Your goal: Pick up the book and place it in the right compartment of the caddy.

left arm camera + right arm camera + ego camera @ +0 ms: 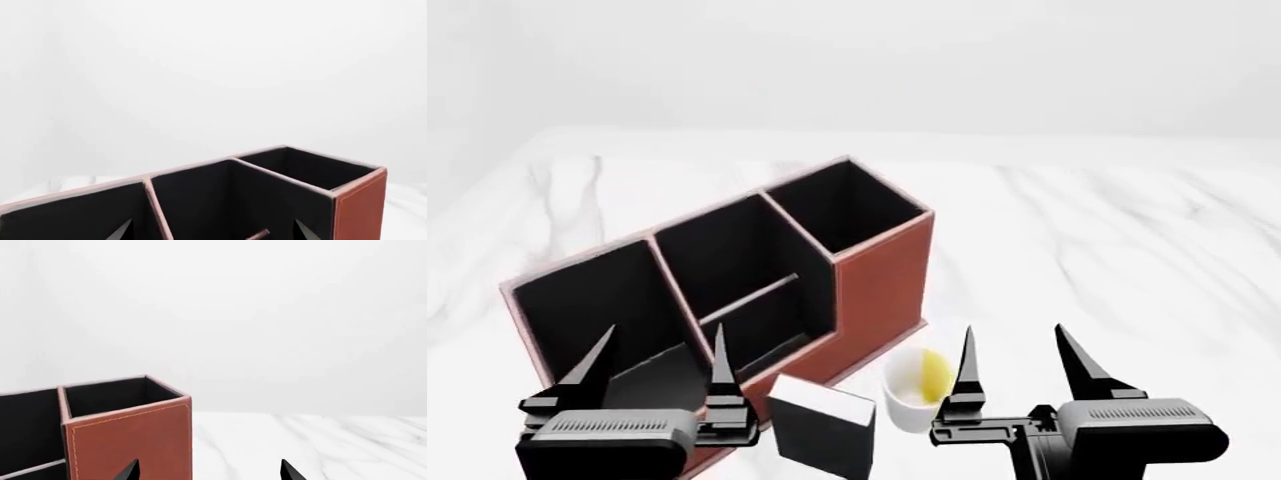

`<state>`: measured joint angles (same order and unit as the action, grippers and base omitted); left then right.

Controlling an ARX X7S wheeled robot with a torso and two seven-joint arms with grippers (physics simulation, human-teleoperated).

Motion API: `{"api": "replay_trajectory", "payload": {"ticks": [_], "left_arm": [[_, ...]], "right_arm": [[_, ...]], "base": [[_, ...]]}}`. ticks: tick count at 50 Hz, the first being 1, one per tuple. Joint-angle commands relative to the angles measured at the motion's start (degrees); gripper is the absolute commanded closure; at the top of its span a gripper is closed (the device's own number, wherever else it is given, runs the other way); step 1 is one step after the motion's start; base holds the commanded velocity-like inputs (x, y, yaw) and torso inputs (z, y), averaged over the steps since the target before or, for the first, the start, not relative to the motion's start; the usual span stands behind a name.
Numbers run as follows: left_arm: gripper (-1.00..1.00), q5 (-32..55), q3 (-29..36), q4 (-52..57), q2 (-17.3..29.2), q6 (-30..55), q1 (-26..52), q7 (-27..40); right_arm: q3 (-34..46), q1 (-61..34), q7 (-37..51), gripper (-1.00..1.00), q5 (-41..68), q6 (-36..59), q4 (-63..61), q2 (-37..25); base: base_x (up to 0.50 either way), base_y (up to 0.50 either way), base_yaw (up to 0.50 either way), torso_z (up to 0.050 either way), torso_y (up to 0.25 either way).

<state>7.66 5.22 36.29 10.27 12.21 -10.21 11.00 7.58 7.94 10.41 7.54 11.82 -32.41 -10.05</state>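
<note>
The book (pixel 818 428), black with white page edges, stands on the table in front of the caddy (pixel 881 280), between my two grippers. It does not show in either wrist view. The right compartment (pixel 847 205) is the tall square black-lined end section, also seen as the right compartment (pixel 303 167) and, in the right wrist view, the right compartment (pixel 113 395). My left gripper (pixel 661 360) hovers open over the caddy's low front. My right gripper (pixel 1018 355) is open, just right of the mug. Neither holds anything.
A white mug with a yellow inside (pixel 918 385) stands beside the book, close to the caddy's front corner. The caddy wall (pixel 127 440) fills the space ahead of the right gripper's left finger. White marble table (pixel 1121 250) stretches to the right and behind.
</note>
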Motion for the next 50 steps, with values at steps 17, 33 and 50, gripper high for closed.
{"api": "replay_trajectory", "payload": {"ticks": [17,33,50], "left_arm": [[-1.0,0.17,0.89,0.45,1.15,-0.01,-0.06,1.33],[-1.0,0.27,1.48,0.45,1.74,-0.16,-0.09,1.96],[-1.0,0.79,2.49,0.15,2.88,-0.56,0.06,3.17]], "right_arm": [[1.39,-0.2,1.77,-1.0,-0.94,0.08,0.29,-1.15],[2.2,-0.14,3.11,-1.0,-0.81,0.37,-0.11,-2.1],[3.01,-0.39,4.27,-1.0,-0.11,0.15,0.0,-3.1]], "base": [[0.0,0.0,0.5,0.0,0.0],[0.0,0.0,0.5,0.0,0.0],[0.0,0.0,0.5,0.0,0.0]]}}
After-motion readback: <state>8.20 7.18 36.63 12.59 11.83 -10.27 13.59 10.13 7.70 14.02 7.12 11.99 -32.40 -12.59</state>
